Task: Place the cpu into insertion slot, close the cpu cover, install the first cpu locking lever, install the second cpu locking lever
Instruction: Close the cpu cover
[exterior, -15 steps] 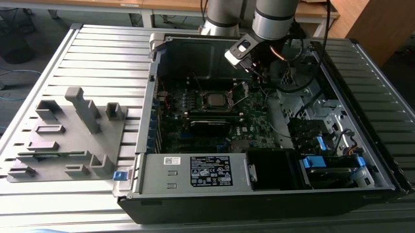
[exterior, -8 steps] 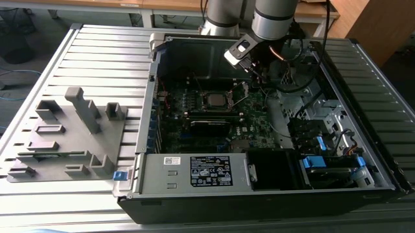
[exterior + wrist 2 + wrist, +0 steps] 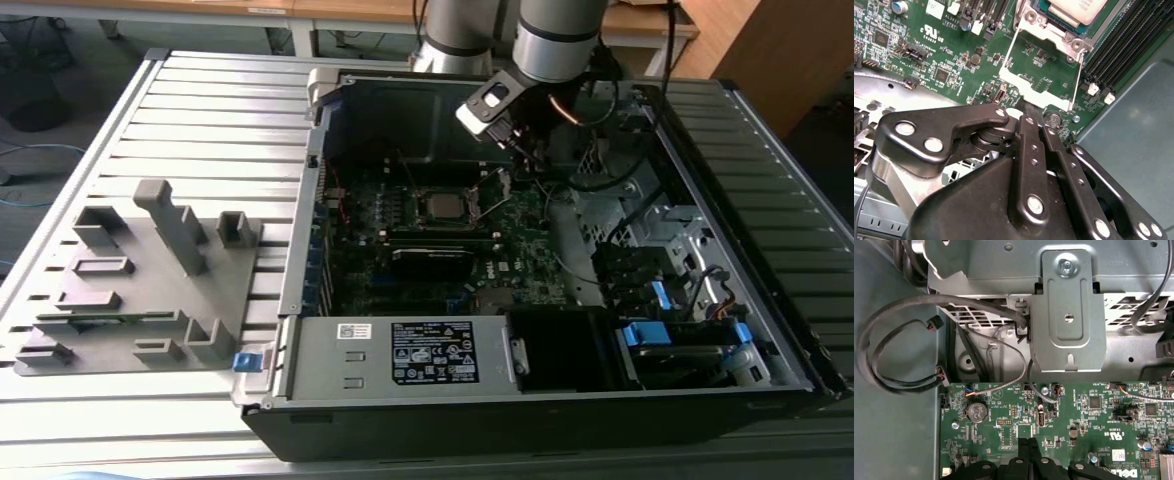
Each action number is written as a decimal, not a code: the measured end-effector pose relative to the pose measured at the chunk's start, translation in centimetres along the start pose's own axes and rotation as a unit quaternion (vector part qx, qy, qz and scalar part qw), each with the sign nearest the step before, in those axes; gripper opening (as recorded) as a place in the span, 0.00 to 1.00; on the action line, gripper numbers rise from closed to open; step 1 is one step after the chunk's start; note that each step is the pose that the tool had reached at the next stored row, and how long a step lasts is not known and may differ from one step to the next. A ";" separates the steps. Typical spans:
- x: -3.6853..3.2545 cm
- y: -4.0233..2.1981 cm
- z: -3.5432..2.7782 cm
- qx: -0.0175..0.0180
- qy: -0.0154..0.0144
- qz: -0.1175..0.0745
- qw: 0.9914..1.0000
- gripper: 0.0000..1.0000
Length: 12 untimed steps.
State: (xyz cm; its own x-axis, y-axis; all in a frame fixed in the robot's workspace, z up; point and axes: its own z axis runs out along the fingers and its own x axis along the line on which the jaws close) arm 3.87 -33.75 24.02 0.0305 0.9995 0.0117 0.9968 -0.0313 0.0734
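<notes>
Second wrist view first: the jaws are closest, pinched closed with nothing between them, tips close to the free edge of the cpu cover. That cover is flipped open, so you see green motherboard through its square opening, and its frame lies between the jaws and the socket. Past the hinge end, the cpu is already sitting in the socket, silver top up and uncovered. Black memory slots run alongside it.

In the first wrist view the closed tips hang over the board. A coin cell battery sits off to one side, then there's a grey metal bracket on the case wall and a loop of black cables.

The exterior view has the labelled power supply nearest and the cpu mid-board behind it. At the far side of the computer case is the arm, slightly to the exterior view's right of the socket. A grey parts holder sits on the slatted surface, right beside the case on the exterior view's left.
</notes>
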 end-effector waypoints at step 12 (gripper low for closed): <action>-0.06 -1.84 -0.07 0.000 0.000 0.000 1.000 0.11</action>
State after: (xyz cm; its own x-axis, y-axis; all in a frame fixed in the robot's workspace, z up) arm 2.03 -33.75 23.96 0.0306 0.9995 0.0116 0.9968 -0.0313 0.0734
